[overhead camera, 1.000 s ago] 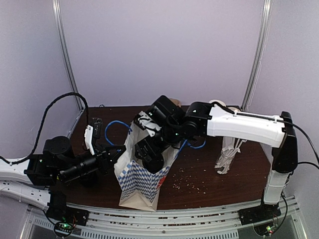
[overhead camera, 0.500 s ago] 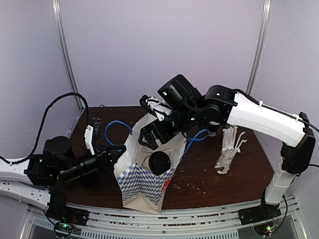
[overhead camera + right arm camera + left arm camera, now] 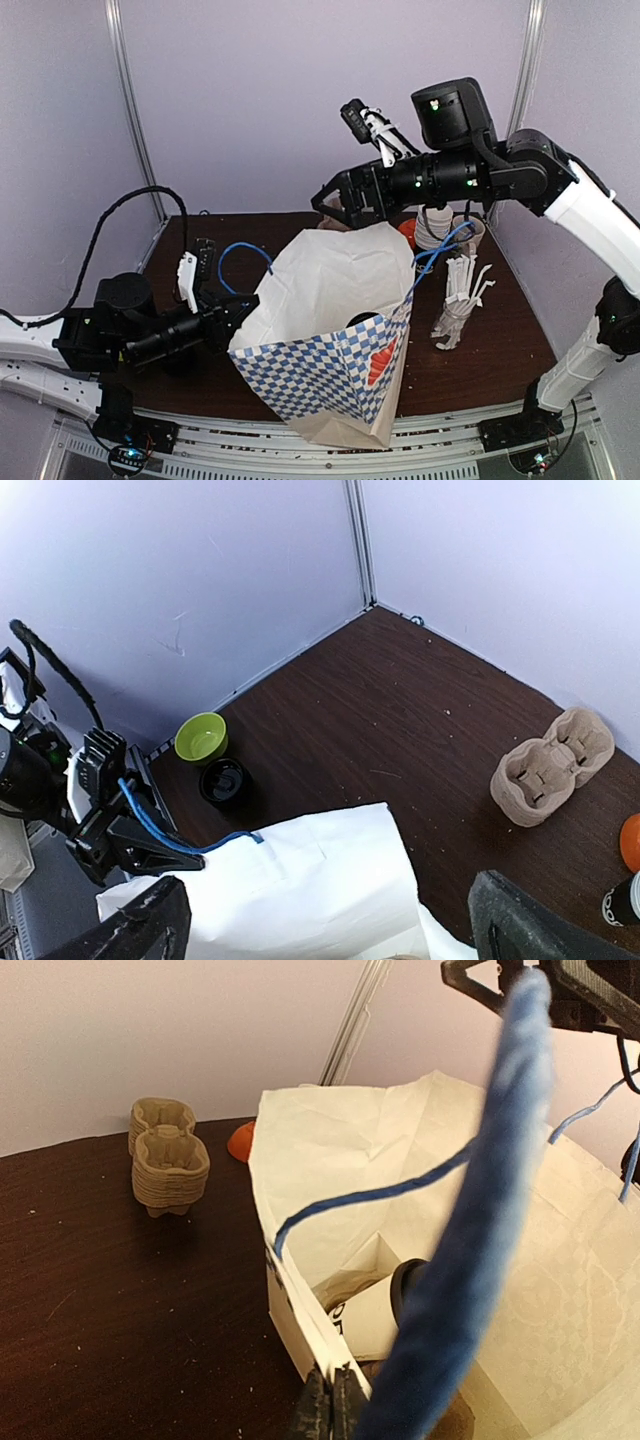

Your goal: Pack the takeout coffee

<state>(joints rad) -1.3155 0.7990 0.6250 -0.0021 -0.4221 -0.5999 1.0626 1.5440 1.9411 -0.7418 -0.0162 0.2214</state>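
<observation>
**Cup bagged, mouth held open**

Our left hand [image 3: 243, 304] is closed on the left rim of the checked paper bag [image 3: 330, 370], we judge to hold its mouth open. The takeout coffee cup [image 3: 372, 1315] sits inside. Our right hand [image 3: 330, 198] hangs wide and empty above. The glass of straws [image 3: 455, 318] stands on the right, on a crumb-speckled dark wooden worktop [image 3: 500, 360] between pale lilac walls.

The counter [image 3: 485, 345] is viewed from above and behind the arm bases, facing the back wall, from well away. The paper bag [image 3: 330, 1160] is seen close-up across its open mouth from the left wrist and from high above from the right wrist. The stacked pulp trays [image 3: 552, 765] are shared by both wrist views.
</observation>
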